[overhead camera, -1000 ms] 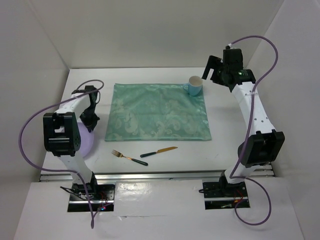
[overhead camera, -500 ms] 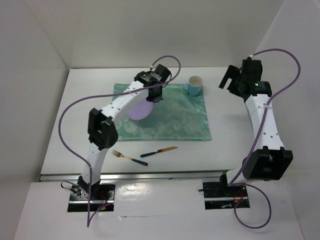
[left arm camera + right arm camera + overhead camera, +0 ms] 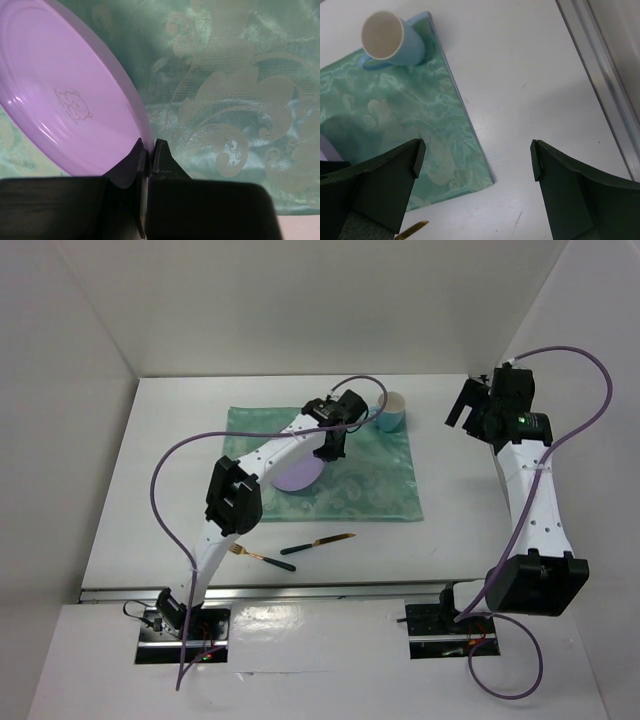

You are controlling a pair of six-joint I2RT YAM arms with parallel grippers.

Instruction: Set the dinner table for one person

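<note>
Pinching plate by its rim in clenched left gripper, tilted over mat on table. Thin edge hold: could slip out, land edge-first, skid. Could also clip mug at mat's far corner. Holding right gripper wide apart, empty, above table right of mat. Versus 0.5 s ago: shifted plate slightly right, closer to mug; swung right gripper further right.

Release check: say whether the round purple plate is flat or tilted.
Tilted: the left hand pinches the round purple plate by its rim, slanted above the teal patterned cloth mat.
</note>
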